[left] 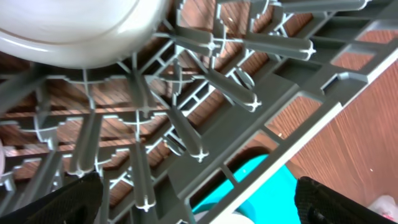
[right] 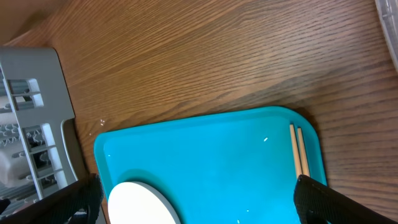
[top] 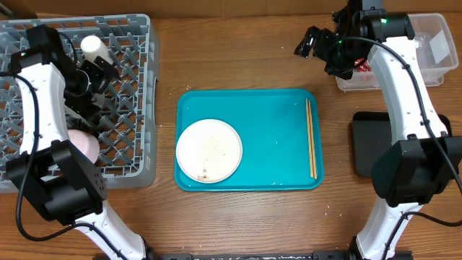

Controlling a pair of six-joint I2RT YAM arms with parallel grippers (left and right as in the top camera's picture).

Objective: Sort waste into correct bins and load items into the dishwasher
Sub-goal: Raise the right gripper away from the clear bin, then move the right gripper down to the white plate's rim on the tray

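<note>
Both wide open, empty — left hand (top: 103, 70) over rack (top: 141, 108), right hand (top: 310, 42) seemingly beside tub (top: 442, 66).

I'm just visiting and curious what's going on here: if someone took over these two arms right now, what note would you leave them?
Left gripper: open, empty, over the dish rack.
Right gripper: open, empty, above the table near the clear tub.
Done: white cup and pink bowl sit in the rack; red wrapper lies in the tub.
Left: white plate, with small specks on it, and chopsticks lie on the teal tray; both go to the rack. Black tray sits right of the teal one.
</note>
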